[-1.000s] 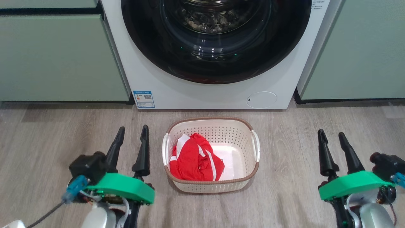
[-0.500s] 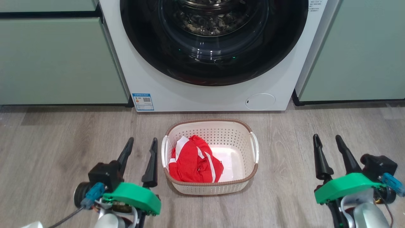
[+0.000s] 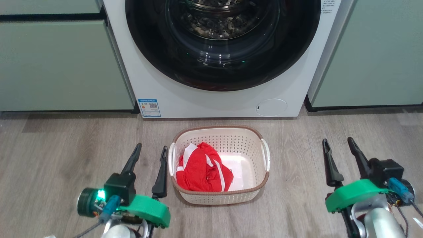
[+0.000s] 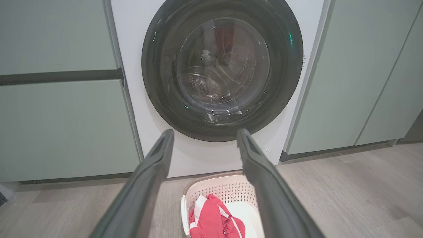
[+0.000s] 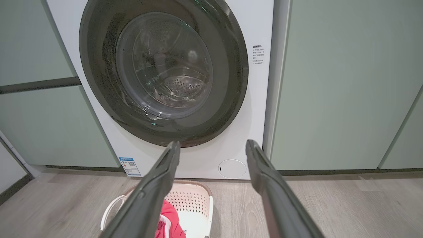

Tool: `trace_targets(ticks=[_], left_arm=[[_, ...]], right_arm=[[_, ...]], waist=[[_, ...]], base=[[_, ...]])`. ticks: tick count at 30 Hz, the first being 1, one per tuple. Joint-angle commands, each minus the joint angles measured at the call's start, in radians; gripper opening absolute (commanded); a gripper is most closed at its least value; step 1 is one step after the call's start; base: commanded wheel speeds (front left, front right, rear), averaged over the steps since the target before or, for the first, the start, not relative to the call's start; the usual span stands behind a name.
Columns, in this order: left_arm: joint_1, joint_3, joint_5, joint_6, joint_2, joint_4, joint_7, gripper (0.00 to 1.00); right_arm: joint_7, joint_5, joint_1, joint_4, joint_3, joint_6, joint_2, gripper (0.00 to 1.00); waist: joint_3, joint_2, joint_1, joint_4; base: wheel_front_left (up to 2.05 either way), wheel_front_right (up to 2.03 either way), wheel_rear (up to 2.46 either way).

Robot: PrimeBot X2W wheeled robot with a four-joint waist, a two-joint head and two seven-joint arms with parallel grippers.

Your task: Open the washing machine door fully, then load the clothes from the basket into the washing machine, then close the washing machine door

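The white washing machine (image 3: 211, 102) stands ahead with its round black-rimmed door (image 3: 221, 46) shut flat against the front; the door (image 4: 222, 71) (image 5: 163, 71) is in the upper part of both wrist views. On the floor before it sits the cream basket (image 3: 218, 195) (image 4: 211, 195) (image 5: 195, 201), holding red clothes (image 3: 202, 172) (image 4: 216, 221) (image 5: 168, 224) with white stripes in its left half. My left gripper (image 3: 151, 149) (image 4: 205, 135) hovers open just left of the basket, holding nothing. Further out on the basket's right side, my right gripper (image 3: 337, 142) (image 5: 211, 145) is open and holds nothing too.
Pale green cabinets (image 3: 62, 62) (image 3: 373, 56) flank the machine on both sides. A small round white flap (image 3: 271, 107) sits at the machine's lower right, a blue sticker (image 3: 149, 107) at its lower left. Wood-look floor (image 3: 59, 155) spreads around the basket.
The head camera has tipped slightly, shifting the scene down. The left wrist has rolled and moved closer to the basket; the right wrist has also rolled. Both grippers stay open.
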State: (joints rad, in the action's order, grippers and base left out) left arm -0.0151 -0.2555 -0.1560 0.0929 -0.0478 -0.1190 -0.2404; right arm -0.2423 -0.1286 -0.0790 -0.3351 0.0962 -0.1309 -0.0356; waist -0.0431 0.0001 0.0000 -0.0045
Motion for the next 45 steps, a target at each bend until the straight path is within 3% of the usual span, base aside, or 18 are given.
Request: trace_targets(ticks=[1,24,45], left_arm=[[-0.033,0.024,0.037,0.013,-0.003,0.038,-0.021,1.0],[-0.029,0.037,-0.033,0.005,-0.002,0.007,-0.021,1.0],[-0.02,0.083,-0.104,-0.079,-0.002,-0.005,-0.021,1.0]], right_arm=[[-0.019,0.044,-0.054,0.023,-0.025,0.0,-0.015,1.0],[-0.02,0.029,-0.058,-0.011,-0.019,0.0,-0.015,1.0],[-0.02,0.006,-0.061,-0.022,-0.019,0.0,-0.015,1.0]], waist=[[-0.001,-0.0001,0.0,0.0],[-0.001,-0.0001,0.0,0.004],[-0.003,-0.0001,0.0,0.0]], base=[[0.0,0.0,0.0],[0.0,0.0,0.0],[0.0,0.0,0.0]])
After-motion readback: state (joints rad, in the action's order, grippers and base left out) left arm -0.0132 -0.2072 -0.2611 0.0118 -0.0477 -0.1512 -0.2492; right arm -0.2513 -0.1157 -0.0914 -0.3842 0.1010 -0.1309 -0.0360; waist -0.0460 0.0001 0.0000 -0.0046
